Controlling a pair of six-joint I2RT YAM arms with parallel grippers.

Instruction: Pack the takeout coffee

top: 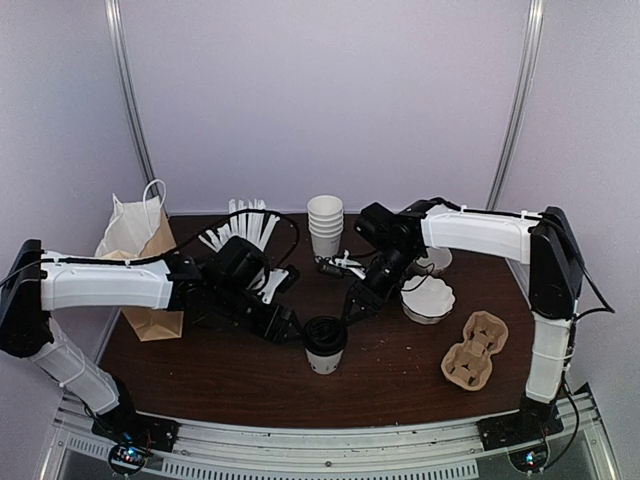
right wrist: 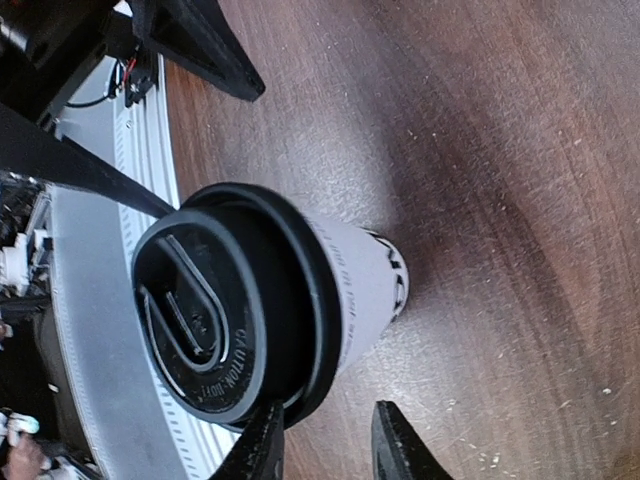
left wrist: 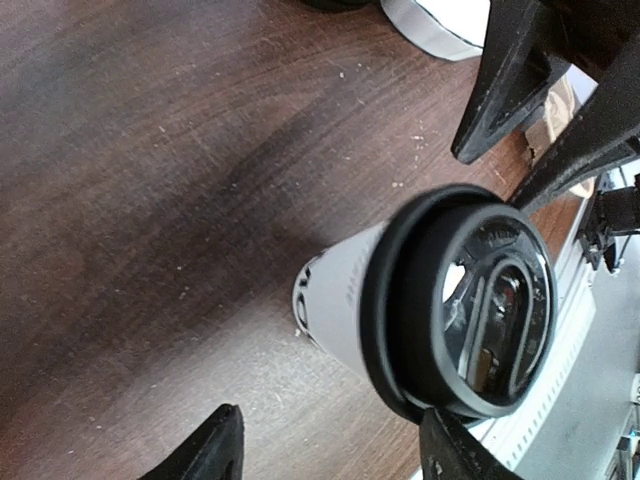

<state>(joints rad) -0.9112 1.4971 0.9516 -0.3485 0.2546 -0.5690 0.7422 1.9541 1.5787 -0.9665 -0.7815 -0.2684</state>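
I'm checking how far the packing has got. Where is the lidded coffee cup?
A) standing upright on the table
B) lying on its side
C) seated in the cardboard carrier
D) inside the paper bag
A: the cup with its black lid stands upright on the bare wood of the table, apart from the paper bag and the cardboard carrier.

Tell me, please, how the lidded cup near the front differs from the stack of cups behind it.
The lidded cup is a single cup capped with a black lid; the stack of cups is several cups nested together, open at the top. The lidded cup stands toward the near edge of the table; the stack of cups stands farther back. Both are white, tapered and upright.
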